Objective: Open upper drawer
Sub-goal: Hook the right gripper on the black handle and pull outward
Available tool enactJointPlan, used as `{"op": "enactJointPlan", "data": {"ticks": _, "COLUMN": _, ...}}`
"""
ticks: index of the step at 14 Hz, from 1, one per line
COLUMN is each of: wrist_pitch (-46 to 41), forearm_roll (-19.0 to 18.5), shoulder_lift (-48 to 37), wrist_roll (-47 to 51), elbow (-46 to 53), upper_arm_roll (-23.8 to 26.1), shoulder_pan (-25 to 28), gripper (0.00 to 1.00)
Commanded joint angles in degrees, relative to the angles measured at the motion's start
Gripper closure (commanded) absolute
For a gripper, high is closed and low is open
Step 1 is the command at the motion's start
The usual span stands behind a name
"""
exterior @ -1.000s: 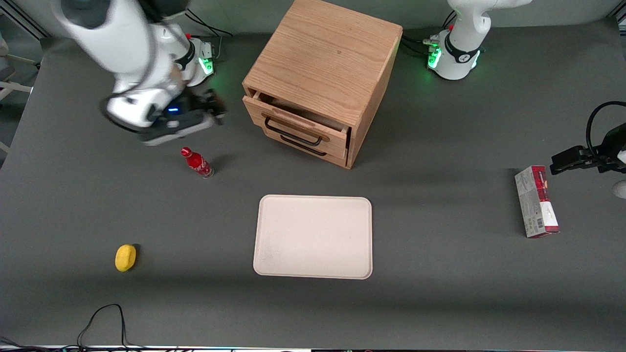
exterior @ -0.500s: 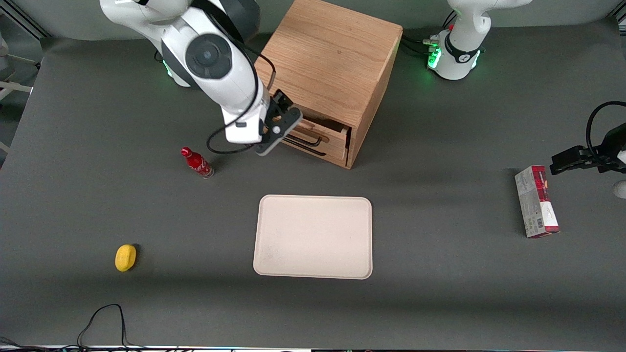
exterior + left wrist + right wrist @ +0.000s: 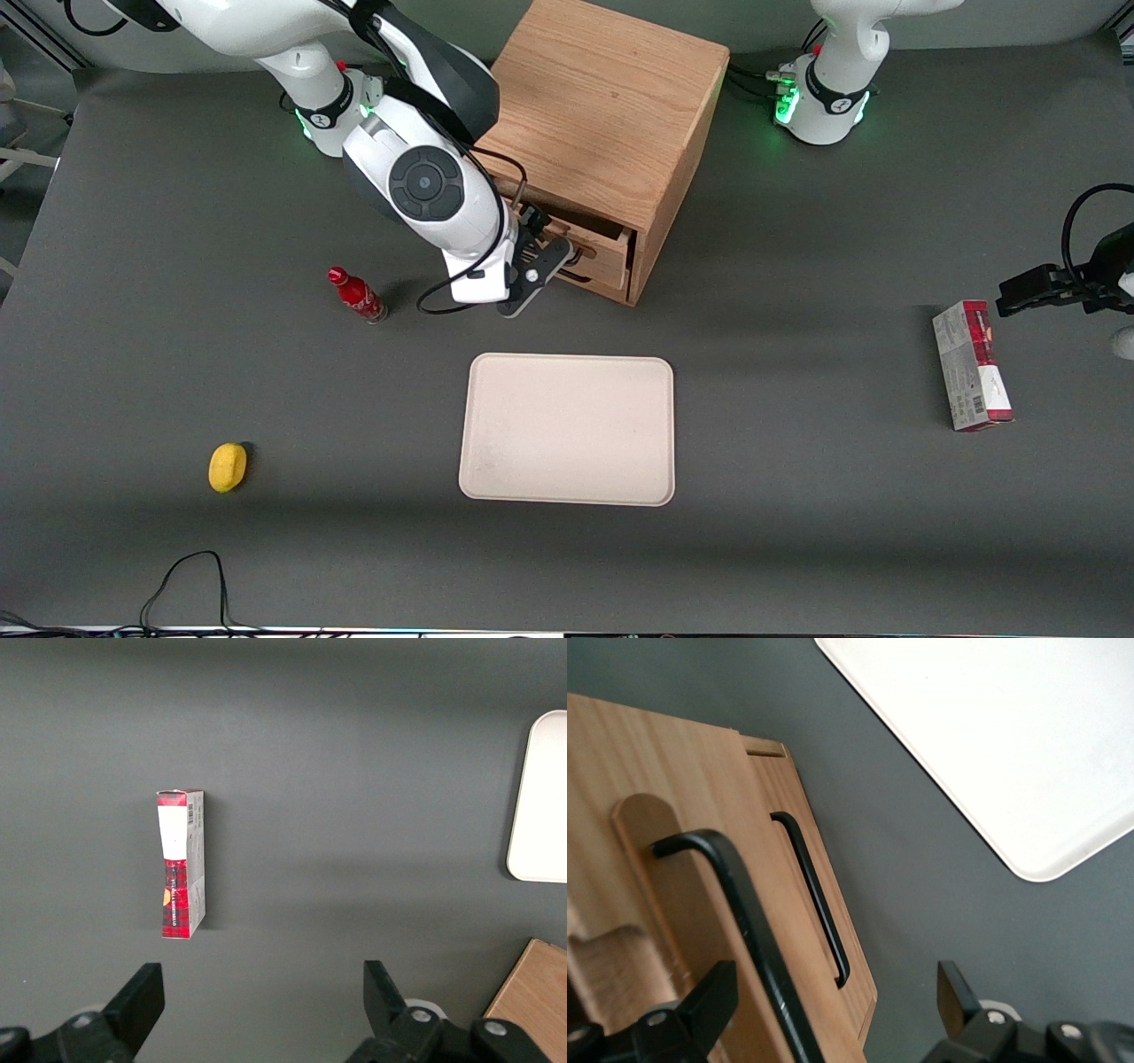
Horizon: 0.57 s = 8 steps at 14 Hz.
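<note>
Claw [image 3: 542, 237] spread wide before upper drawer [image 3: 595, 245] handle.

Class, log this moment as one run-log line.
gripper: open, at handle | upper drawer: ajar | bottle: upright | tray: nearer camera

The right arm reaches down from its base, its white forearm and round wrist joint sloping toward the front camera. At its end the gripper [image 3: 542, 237] points away from that camera and is tilted to one side. Its two black fingers [image 3: 709, 1005] stand spread well apart, with a wide gap between them. A black cable loops from the wrist housing just beside the gripper. Neither finger visibly touches anything.
</note>
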Motion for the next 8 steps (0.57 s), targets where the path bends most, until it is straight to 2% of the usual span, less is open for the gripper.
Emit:
{"op": "enactJointPlan", "data": {"ticks": 1, "wrist_pitch": 1.8, "forearm_roll": -4.3, "shoulder_lift": 2.3, "wrist_roll": -1.2, "elbow": 0.2, "upper_arm_roll": 0.4, "shoulder_pan": 0.1, "gripper": 0.00}}
{"op": "enactJointPlan", "data": {"ticks": 4, "wrist_pitch": 3.0, "forearm_roll": -6.1, "shoulder_lift": 3.2, "wrist_roll": -8.2, "elbow": 1.7, "upper_arm_roll": -1.0, "shoulder_pan": -0.3, "gripper": 0.00}}
{"op": "enactJointPlan", "data": {"ticks": 8, "wrist_pitch": 3.0, "forearm_roll": -6.3, "shoulder_lift": 5.9, "wrist_roll": -16.6, "elbow": 9.4, "upper_arm_roll": -7.2, "shoulder_pan": -0.4, "gripper": 0.00}}
